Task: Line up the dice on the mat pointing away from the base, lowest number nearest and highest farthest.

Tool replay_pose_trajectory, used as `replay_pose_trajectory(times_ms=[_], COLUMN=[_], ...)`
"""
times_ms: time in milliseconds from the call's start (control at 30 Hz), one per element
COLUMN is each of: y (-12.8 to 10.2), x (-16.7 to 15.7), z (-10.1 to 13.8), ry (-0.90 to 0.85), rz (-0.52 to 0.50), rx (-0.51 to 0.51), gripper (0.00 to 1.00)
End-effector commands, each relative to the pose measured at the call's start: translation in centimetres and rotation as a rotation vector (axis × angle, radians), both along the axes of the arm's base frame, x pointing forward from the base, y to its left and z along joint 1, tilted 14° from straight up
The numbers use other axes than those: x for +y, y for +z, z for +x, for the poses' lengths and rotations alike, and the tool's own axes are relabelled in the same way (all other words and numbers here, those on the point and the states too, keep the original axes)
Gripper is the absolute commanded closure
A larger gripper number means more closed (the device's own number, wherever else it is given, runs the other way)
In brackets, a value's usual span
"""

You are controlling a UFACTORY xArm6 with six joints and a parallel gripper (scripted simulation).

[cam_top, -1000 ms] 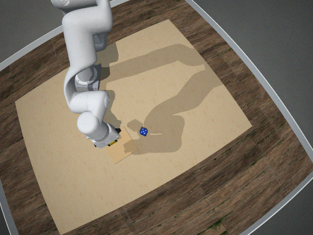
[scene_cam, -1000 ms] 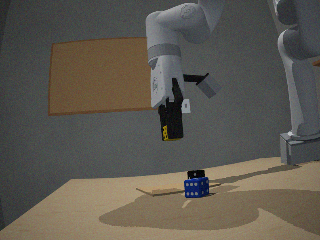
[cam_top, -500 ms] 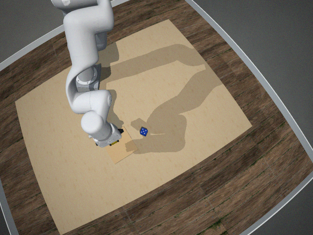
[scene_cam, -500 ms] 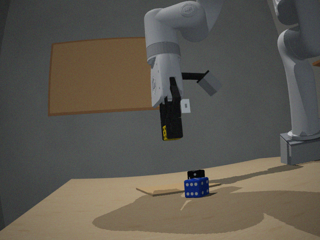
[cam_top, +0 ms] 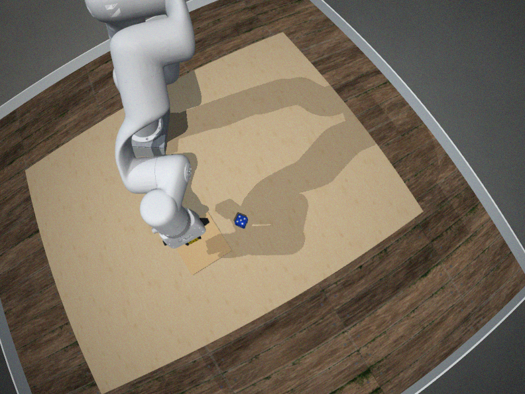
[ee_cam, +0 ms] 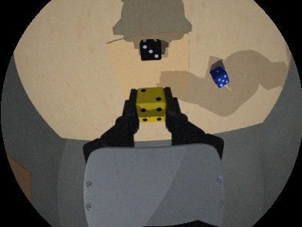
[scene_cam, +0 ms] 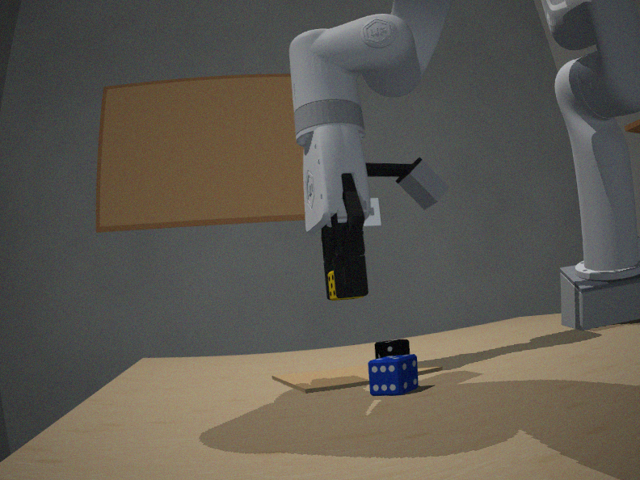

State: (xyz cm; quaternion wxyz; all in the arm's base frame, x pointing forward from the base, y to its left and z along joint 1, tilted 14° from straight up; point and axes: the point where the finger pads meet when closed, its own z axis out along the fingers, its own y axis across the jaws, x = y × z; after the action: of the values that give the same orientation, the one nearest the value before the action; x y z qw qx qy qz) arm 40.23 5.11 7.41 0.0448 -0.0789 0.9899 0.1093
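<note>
Fingers of the gripper (scene_cam: 345, 289) pinch the yellow die (ee_cam: 151, 104), held in the air well above the mat (cam_top: 211, 254). On the mat below sits the black die (ee_cam: 151, 49). Off the mat, just beside its edge, the blue die (scene_cam: 393, 374) rests flat on the table (cam_top: 105, 296).

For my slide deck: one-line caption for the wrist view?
Gripper holds the yellow die above the mat, where the black die sits; the blue die lies off it.
</note>
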Motion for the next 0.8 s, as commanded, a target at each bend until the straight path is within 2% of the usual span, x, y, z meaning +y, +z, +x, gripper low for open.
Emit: replay_pose_trajectory(times_ms=[0, 433, 767], y=[-2.3, -6.5, -7.2], x=[0.6, 1.6, 1.8], z=[0.4, 0.8, 0.8], ry=[0.000, 0.000, 0.000], rz=[0.001, 0.001, 0.001], rx=[-0.004, -0.004, -0.004], gripper=[0.73, 0.73, 0.73])
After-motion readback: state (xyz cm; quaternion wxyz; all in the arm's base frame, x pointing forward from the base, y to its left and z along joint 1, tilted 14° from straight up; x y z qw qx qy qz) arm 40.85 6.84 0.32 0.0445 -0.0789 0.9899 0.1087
